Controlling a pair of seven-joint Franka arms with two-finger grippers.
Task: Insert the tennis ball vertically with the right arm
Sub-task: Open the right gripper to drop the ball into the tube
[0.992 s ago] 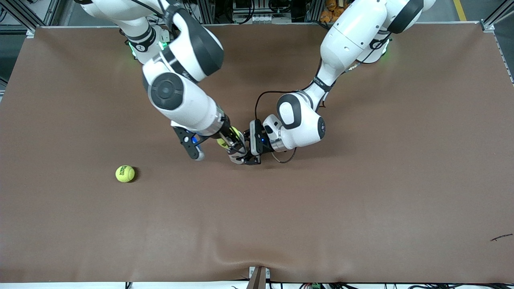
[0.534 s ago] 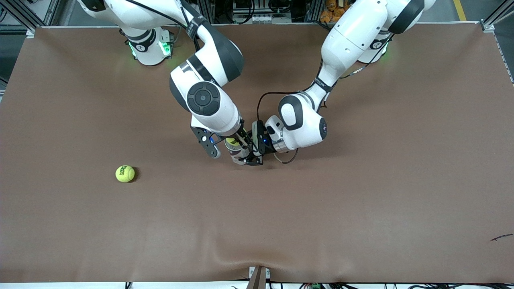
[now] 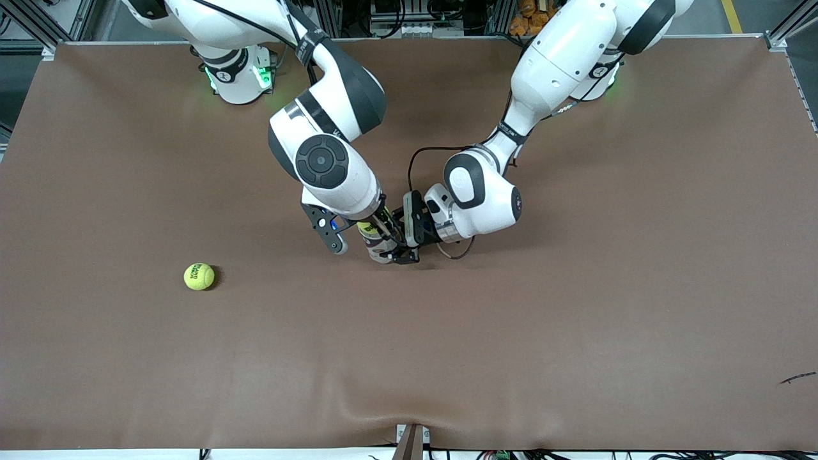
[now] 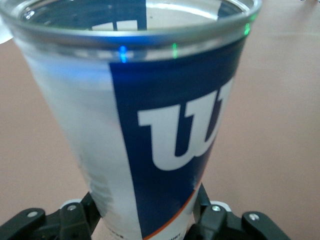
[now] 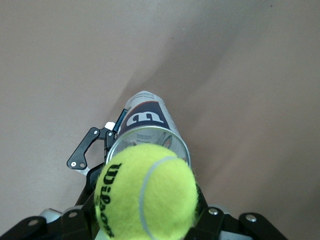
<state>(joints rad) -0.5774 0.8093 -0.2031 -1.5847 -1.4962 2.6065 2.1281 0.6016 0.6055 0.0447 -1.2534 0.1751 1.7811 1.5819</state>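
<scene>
My right pincer [image 5: 145,220], clamped on the tennis ball [image 5: 146,190], sits straight over the upright Wilson ball can [image 5: 150,131]; left pincer [image 4: 150,225] grips its base, mid-tabletop [image 3: 575,319].

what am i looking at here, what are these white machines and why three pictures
Two robot arms stand at a brown table. One picture looks down from a high camera facing them; the other two come from cameras on each arm's wrist. The left gripper is shut on an open can, holding it upright on the table. The right gripper is shut on a tennis ball, right above the can's mouth, apparently to drop it in. A second ball lies loose on the table toward the right arm's end.
</scene>
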